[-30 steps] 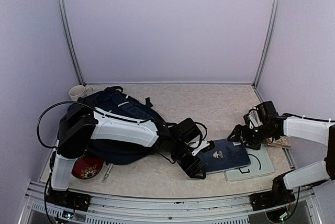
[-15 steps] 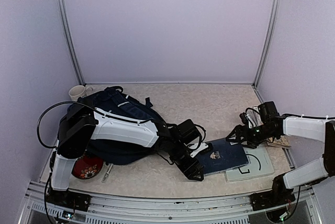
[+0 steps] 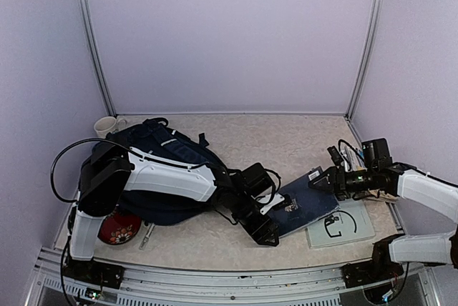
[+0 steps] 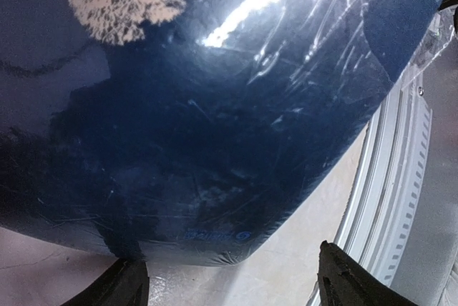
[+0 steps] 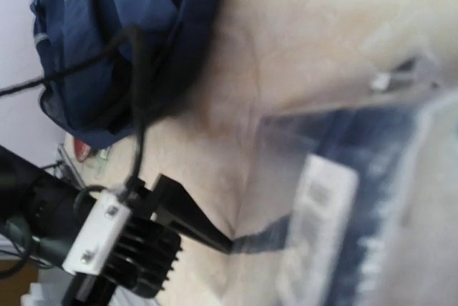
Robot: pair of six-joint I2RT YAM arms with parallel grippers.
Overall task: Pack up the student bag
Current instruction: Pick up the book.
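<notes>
The student bag [image 3: 168, 152] lies on the left of the table, navy with white trim; it also shows in the right wrist view [image 5: 107, 41]. A navy book in clear wrap [image 3: 304, 206] lies at the centre, its right edge raised. My left gripper [image 3: 263, 229] sits at the book's near-left edge. In the left wrist view it is open [image 4: 232, 284], and the book [image 4: 215, 106] fills the view just ahead of its fingertips. My right gripper [image 3: 323, 181] is at the book's far-right corner. The right wrist view is blurred and shows the book [image 5: 358, 213] but not its own fingers.
A white mug [image 3: 106, 126] stands behind the bag. A red bowl [image 3: 118, 229] and a thin pen-like item [image 3: 147, 235] lie near the left arm's base. A pale card with black marks [image 3: 342, 226] lies right of the book. The table's metal front rail [image 4: 401, 177] is close by.
My right gripper has moved up, and the book's right edge has risen and tilted with it. The left arm has stayed at the book's near-left edge.
</notes>
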